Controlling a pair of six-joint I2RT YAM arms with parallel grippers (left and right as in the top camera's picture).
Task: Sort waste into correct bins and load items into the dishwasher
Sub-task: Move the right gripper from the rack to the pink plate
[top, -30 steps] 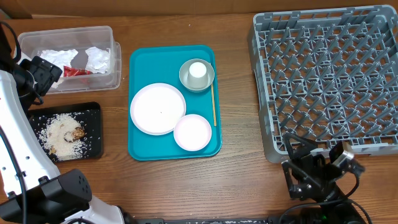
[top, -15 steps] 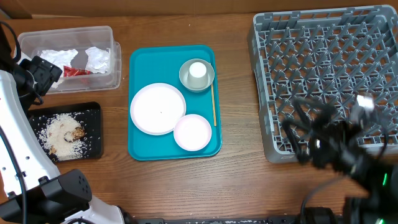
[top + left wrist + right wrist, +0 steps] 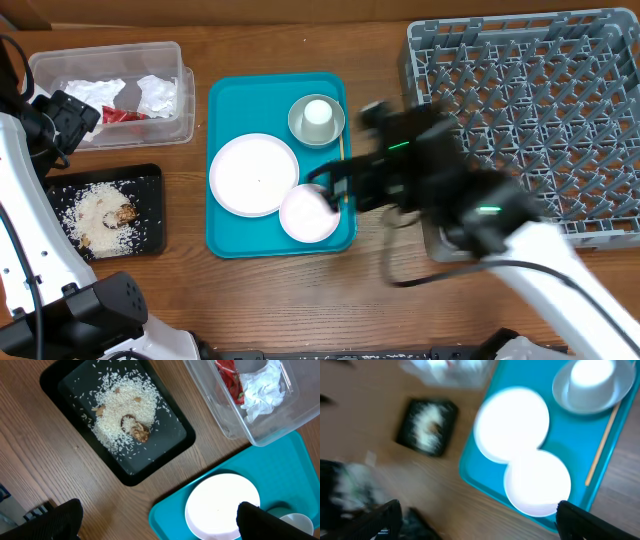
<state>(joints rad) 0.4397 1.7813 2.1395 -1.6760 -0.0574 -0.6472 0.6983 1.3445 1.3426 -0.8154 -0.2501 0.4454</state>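
Swinging over from beside the dish rack point(image 3: 520, 100), the right gripper point(image 3: 330, 188) is now hovering, jaws wide apart and empty, high above the smaller white plate point(image 3: 305, 220) on the teal tray point(image 3: 225, 110). Dish loading is seemingly starting; next comes lowering onto that plate's rim.

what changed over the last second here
The right gripper swung up and left from the front edge of the dish rack to the right side of the teal tray. It is now open above the smaller plate and has taken hold of nothing. The left arm, clear tub, black tray, large plate, bowl and cup stayed put.
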